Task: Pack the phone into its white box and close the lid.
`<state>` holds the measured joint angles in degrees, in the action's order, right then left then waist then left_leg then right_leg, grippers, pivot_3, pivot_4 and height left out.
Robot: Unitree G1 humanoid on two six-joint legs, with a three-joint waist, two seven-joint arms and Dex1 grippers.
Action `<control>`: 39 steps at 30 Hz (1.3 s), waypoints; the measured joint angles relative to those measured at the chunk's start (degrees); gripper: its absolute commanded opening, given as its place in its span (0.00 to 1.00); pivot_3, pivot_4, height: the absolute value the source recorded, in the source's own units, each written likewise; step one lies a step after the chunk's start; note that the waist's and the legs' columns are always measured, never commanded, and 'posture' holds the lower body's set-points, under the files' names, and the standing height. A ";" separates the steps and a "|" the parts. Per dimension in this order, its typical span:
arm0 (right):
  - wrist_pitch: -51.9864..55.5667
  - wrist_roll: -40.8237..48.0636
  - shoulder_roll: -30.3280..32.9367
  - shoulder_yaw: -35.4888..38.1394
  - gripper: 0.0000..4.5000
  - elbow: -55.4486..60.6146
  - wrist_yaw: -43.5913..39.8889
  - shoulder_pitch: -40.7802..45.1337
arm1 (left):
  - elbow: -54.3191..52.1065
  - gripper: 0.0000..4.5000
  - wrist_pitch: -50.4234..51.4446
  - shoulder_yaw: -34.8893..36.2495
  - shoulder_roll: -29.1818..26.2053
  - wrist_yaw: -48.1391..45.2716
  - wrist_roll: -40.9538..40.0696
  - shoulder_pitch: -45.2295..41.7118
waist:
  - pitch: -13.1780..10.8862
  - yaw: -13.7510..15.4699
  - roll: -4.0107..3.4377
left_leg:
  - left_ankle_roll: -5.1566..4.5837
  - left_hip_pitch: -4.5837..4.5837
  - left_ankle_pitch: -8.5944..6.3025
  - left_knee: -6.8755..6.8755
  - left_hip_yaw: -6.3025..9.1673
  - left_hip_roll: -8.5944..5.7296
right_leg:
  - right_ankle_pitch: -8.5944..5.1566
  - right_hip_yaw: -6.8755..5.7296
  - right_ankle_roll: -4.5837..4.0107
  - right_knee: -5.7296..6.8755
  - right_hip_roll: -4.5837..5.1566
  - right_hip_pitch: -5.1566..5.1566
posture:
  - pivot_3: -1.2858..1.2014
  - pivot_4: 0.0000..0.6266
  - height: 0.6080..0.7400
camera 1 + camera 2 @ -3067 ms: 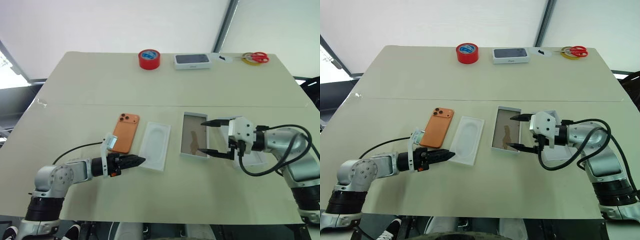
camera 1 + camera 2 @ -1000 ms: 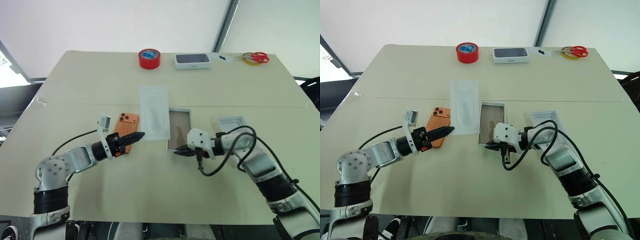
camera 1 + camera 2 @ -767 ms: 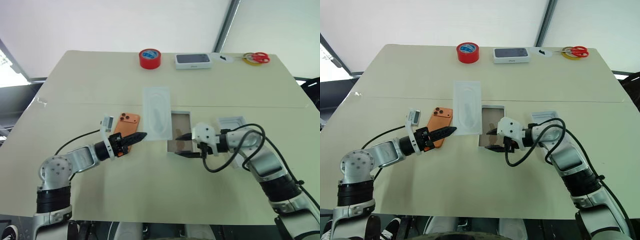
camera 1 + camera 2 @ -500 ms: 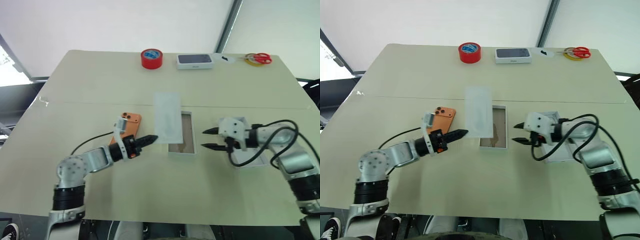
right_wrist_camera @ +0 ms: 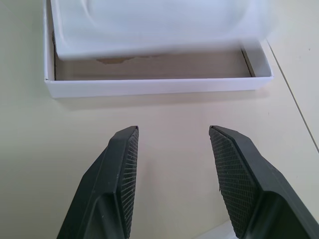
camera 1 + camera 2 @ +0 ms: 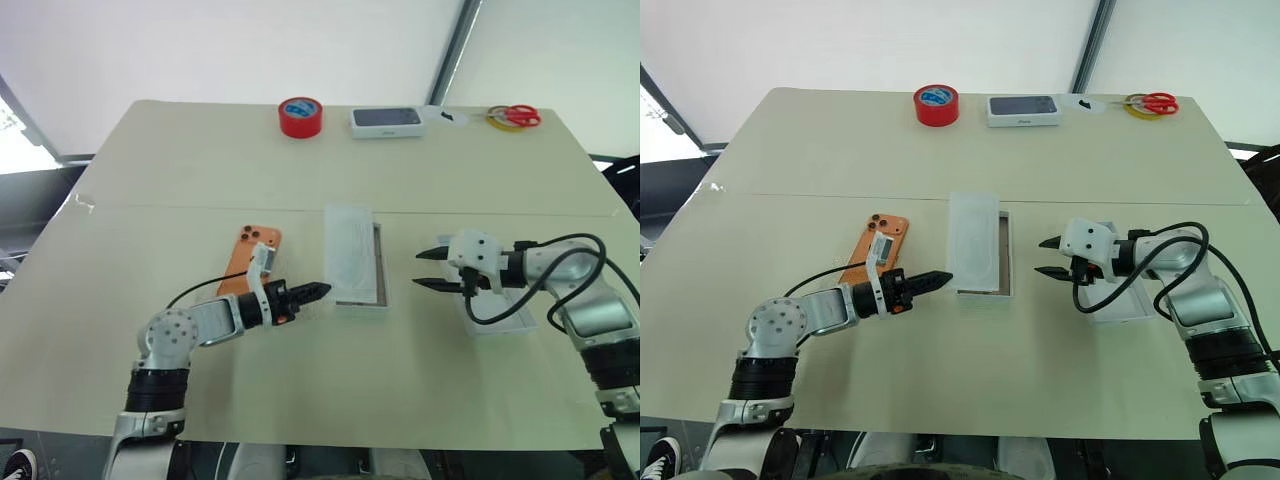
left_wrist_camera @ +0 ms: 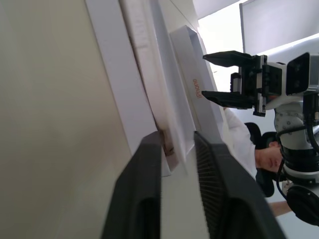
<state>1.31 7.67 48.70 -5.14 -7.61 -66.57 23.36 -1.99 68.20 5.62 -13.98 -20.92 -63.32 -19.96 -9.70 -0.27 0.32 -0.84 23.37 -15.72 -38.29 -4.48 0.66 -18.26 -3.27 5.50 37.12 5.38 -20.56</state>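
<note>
Left hand sits low over the desk, fingers parted by a narrow gap, tips at the near left corner of the white box; the left wrist view shows the box wall just beyond the fingertips, and contact cannot be confirmed. A flat white insert is held between them by its near left edge.

Right hand stands at 3 o'clock from the box, clearly apart from it, fingers spread and empty, pointing toward the box's right wall. Behind this hand lies the lid, open side up, partly hidden by the arm.

White box lies near the desk centre, long axis running near to far. The flat white insert lies across the box's top and overhangs its left and far edges, covering most of the interior; only a strip of brownish floor shows along the right side.

Phone lies at 9 o'clock from the box, back up, lenses at its far end, outside the box.

Along the far edge stand a red tape roll, a dark-topped white box and red-handled scissors.
</note>
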 measured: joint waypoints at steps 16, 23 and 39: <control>3.04 -1.44 -14.70 -1.95 0.01 -1.02 8.60 8.24 | -10.69 0.39 -14.83 -0.36 -10.04 -9.08 11.84 2.42 | -0.06 -0.58 0.04 | 0.12 0.00 0.06 0.12 -0.02 0.04 | 0.00 0.01 0.00 -0.02 -0.08 -0.10 | 0.52 0.24 0.92; -3.21 -11.83 -18.40 -8.82 0.01 -8.72 16.22 10.68 | -12.21 0.39 -34.64 2.50 -16.41 -17.27 24.12 8.82 | -0.09 -0.26 0.02 | 0.11 0.03 0.05 0.11 -0.05 -0.07 | -0.01 0.00 0.00 -0.01 0.06 -0.11 | 0.52 0.24 0.92; -2.56 -5.09 -14.63 -13.93 0.01 -0.19 -2.61 5.99 | -12.27 0.39 -50.24 4.67 -20.19 -23.91 32.81 16.46 | -0.13 -0.65 -0.03 | 0.04 0.04 0.00 0.20 0.00 0.03 | 0.00 0.02 -0.02 0.01 0.12 -0.18 | 0.52 0.24 0.92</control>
<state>-1.25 2.58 34.07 -19.07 -7.80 -69.18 29.35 -14.26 17.96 10.29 -34.17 -44.83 -30.51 -3.50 -9.83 -0.92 0.28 -0.80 23.41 -15.72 -38.09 -4.48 0.69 -18.25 -3.25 5.48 37.13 5.50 -20.74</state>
